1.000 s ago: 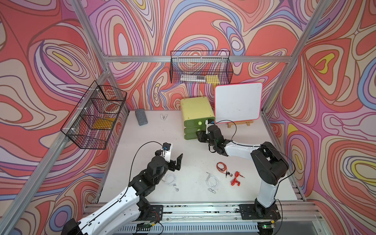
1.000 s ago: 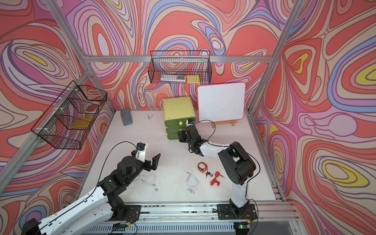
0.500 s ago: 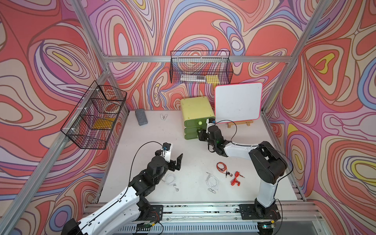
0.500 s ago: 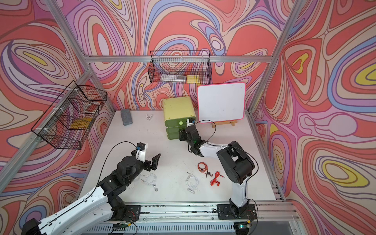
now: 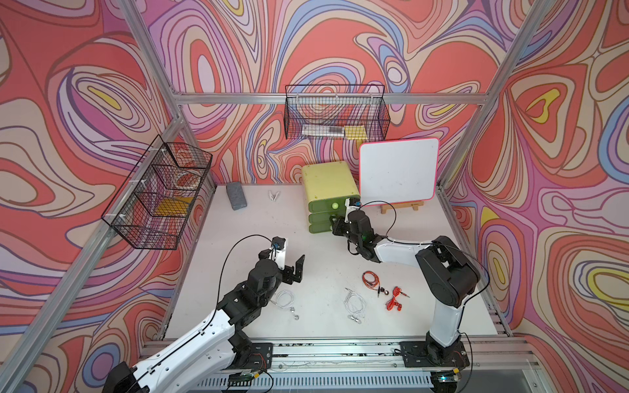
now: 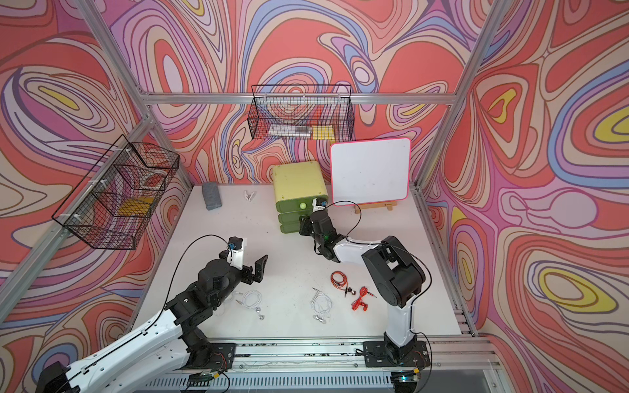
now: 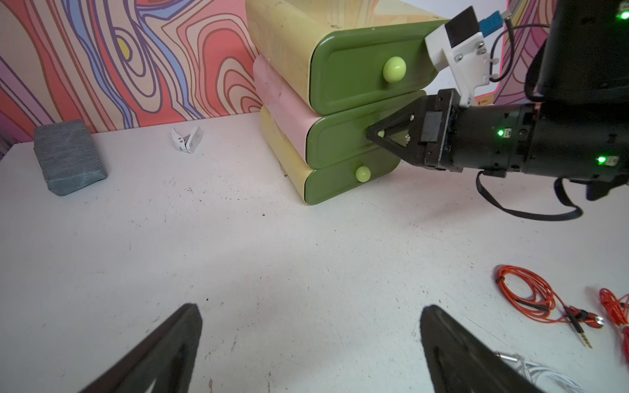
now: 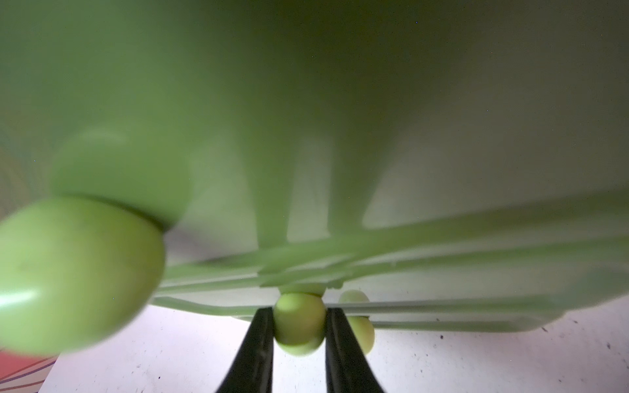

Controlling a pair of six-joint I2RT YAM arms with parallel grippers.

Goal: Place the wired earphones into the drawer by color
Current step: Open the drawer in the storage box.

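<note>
Thin, loosely coiled white earphones (image 5: 354,303) and red earphones (image 5: 371,279) lie on the table's (image 5: 238,238) near half. Left fingers (image 7: 163,350) are spread wide; right fingers (image 8: 260,350) pinch the middle drawer's (image 7: 340,143) pale-green knob (image 8: 299,323).

No legible writing in any view.
A small dark mark on the wooden stand (image 5: 401,206) under the whiteboard (image 5: 398,170), far right, is too small to read.

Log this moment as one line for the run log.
right gripper: shut on middle drawer knob | left gripper: open, empty, over table | white earphones, red earphones: on table
</note>
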